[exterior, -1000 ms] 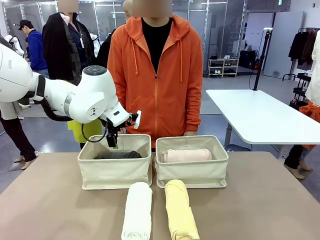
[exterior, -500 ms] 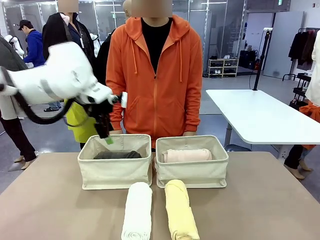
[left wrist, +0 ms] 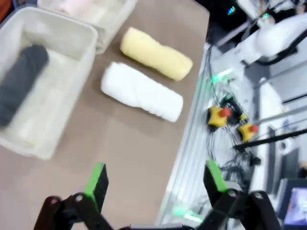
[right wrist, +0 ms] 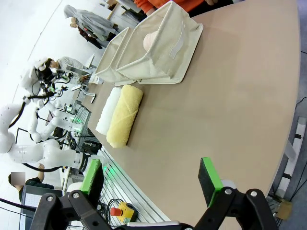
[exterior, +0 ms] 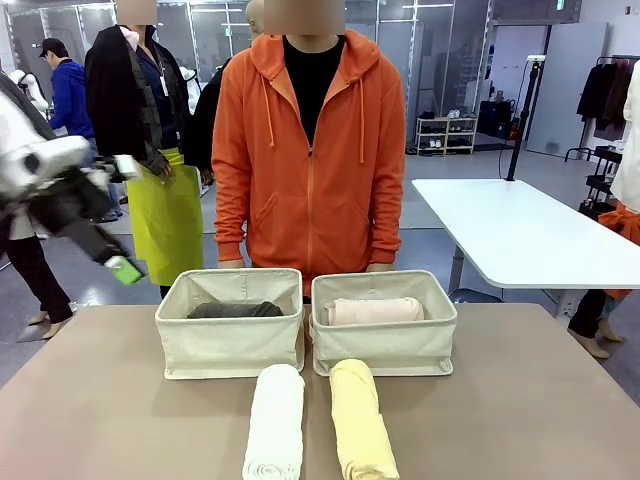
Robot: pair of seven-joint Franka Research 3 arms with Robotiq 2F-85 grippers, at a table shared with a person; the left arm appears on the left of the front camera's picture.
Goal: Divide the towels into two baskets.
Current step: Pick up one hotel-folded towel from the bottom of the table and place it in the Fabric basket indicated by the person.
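Observation:
Two cream baskets stand side by side at the far middle of the table. The left basket holds the dark grey towel, and the right basket holds the pale pink towel. In front of them the white towel and the pale yellow towel lie on the tabletop. My left gripper hangs open and empty off the table's left side, motion-blurred. From the left wrist the same gripper looks down on the grey towel and the white towel. My right gripper is open and empty, far from the yellow towel.
A person in an orange hoodie stands right behind the baskets, hands near the far rims. A white table stands beyond at the right. The near table edge carries yellow stop buttons and cables.
My left arm has swung up and leftward from above the left basket to beyond the table's left side, jaws open and empty. The towels and baskets have not moved.

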